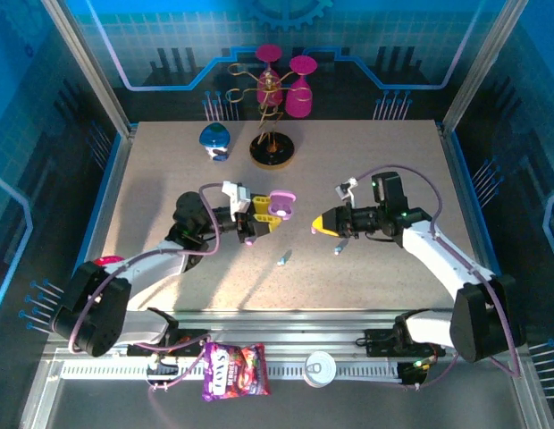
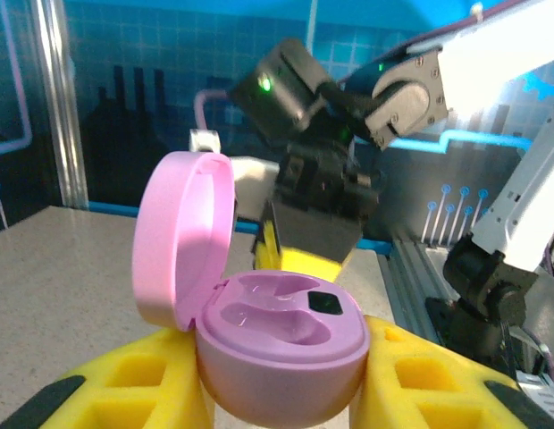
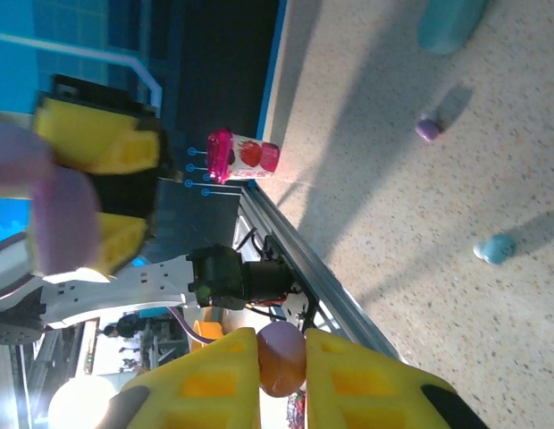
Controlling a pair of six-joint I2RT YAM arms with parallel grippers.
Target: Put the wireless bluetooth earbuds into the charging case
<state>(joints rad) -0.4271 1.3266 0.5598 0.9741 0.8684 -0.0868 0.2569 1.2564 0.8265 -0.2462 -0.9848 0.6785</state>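
Earbuds are split up: a pale blue earbud (image 3: 496, 248) and a purple earbud (image 3: 428, 130) lie well apart on the speckled surface (image 3: 393, 223). My right hand (image 1: 322, 223) is pressed onto a small pinkish earbud (image 3: 281, 359); I take it for an earbud, though it is blurred so close to the lens. My left hand (image 1: 270, 214) pinches the pink charging case (image 2: 277, 344) by its base, lid swung up, both sockets showing. The two hands face each other, near but apart, over the middle of the surface.
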